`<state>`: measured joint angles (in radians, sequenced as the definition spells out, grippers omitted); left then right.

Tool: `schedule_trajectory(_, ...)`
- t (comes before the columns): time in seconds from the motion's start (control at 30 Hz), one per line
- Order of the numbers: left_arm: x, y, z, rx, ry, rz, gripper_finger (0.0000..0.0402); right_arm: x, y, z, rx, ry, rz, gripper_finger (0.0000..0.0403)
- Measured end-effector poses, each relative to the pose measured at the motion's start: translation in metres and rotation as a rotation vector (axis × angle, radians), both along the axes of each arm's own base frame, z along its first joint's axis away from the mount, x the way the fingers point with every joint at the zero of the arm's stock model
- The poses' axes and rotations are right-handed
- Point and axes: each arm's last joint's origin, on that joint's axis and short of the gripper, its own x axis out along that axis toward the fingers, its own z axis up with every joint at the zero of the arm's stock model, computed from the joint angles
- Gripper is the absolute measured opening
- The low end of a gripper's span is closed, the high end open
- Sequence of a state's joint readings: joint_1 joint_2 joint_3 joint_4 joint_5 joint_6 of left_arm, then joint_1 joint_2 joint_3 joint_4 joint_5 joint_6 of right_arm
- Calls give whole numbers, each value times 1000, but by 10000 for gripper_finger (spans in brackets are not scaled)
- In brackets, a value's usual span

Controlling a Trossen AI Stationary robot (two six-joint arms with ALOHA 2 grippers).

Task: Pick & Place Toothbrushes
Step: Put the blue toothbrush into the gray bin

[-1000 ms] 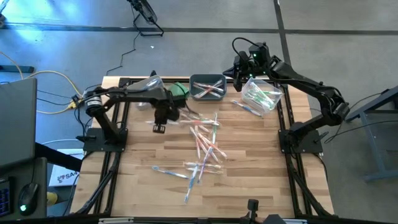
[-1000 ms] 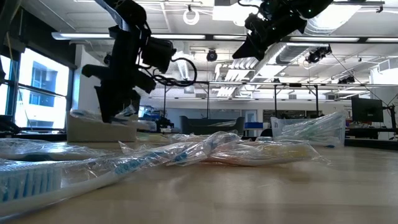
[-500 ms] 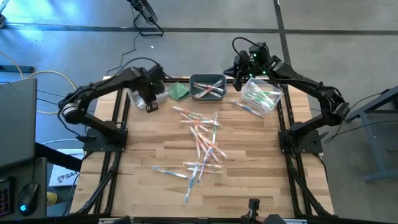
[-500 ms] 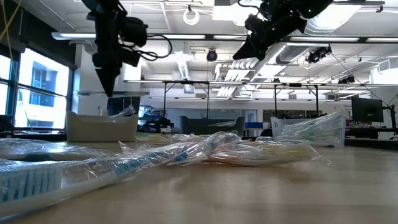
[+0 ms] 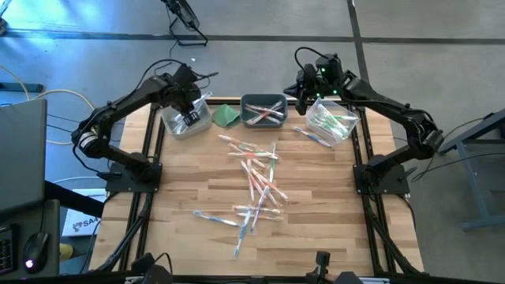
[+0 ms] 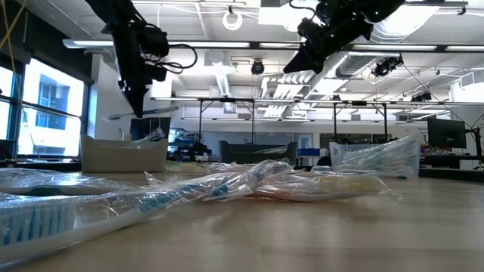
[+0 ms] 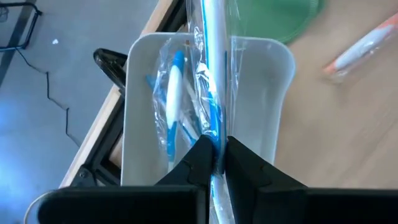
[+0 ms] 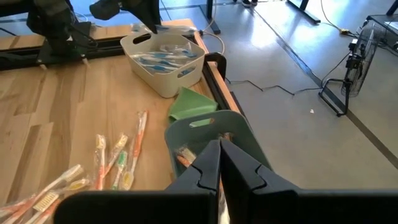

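Wooden planks form the bench [image 5: 316,205], which fills the middle of the high view, with grey floor around it. Toward the upper left of that view the left hand [image 5: 189,118] hangs over a white bin [image 5: 175,126], its fingers [image 7: 202,158] pinched on a wrapped blue toothbrush [image 7: 211,74] that is held roughly level above the bin, where other blue ones [image 7: 174,106] already lie. Just right of the bin sits a folded green cloth [image 5: 227,115], and right of that a grey-green bin [image 5: 263,110] holding pink-orange brushes. Above this bin's right edge, in the upper middle of the frame, the right hand [image 5: 303,96] hovers with its fingers [image 8: 208,165] pressed together and nothing between them. Further right stands a clear bin [image 5: 331,122] with green brushes inside. Loose toothbrushes [image 5: 256,177] lie scattered across the centre of the bench, trailing toward the lower middle.
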<state>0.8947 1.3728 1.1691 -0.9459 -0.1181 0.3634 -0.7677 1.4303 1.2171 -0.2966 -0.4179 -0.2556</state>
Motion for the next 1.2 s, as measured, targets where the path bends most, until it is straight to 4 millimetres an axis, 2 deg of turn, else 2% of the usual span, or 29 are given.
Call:
schedule_trajectory(0.1, 0, 1, -6, 9, -4, -2, 22, 0, 0, 0, 0, 0, 0, 4)
schedule_trajectory(0.5, -7, -4, -55, 11, 91, 1, 22, 0, 0, 0, 0, 0, 0, 4)
schedule_trajectory(0.67, -7, -4, -67, 43, 81, 8, 22, 0, 0, 0, 0, 0, 0, 4)
schedule_trajectory(0.97, -9, -4, -71, 62, 117, 25, 26, 0, 0, 0, 0, 0, 0, 4)
schedule_trajectory(1.2, -9, -4, -71, 70, 126, 30, 76, 0, 0, 0, 0, 0, 0, 4)
